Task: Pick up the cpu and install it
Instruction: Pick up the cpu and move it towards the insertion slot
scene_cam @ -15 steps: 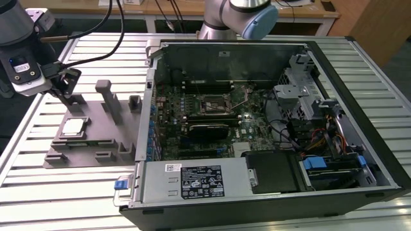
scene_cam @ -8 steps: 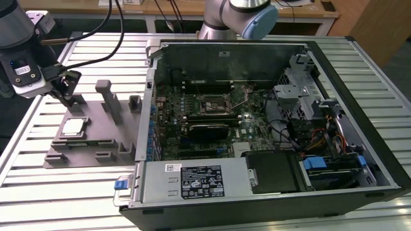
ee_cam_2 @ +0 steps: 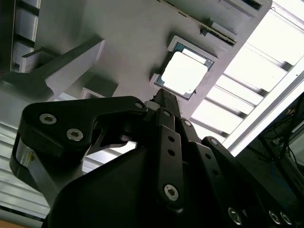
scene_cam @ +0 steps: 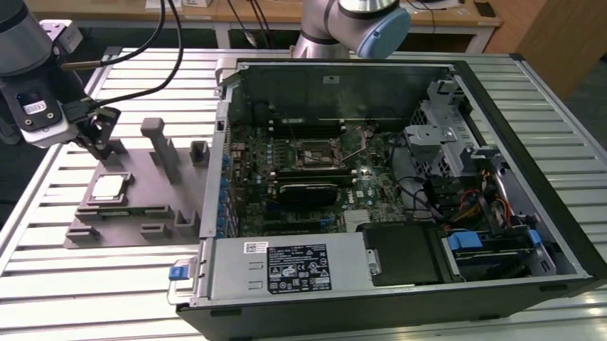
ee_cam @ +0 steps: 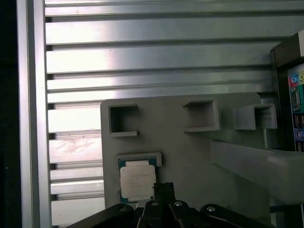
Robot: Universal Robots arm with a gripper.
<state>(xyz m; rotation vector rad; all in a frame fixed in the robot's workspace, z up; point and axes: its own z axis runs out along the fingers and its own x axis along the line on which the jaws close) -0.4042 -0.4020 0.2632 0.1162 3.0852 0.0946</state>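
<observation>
Ribbed aluminium table (scene_cam: 95, 298); plastic tray (scene_cam: 144, 181) seats square silvery cpu (scene_cam: 107, 188); tool (scene_cam: 99, 151) near.

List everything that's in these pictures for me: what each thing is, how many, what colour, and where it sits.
chip: one, silvery with a green rim, flat in a pocket of the tray.
tray: one, grey, on the table at the exterior view's left of the computer case.
computer case: one, black, open, lying on the table.
circuit board: one, green, inside the case.
metal box: one, silver with a label, at the case's near side.
table: one, silver slats, under everything.
arm: two, one grey and black, at the exterior view's left edge, the other grey and blue, at its top centre.
gripper: one, black, over the tray, close to the chip.
</observation>
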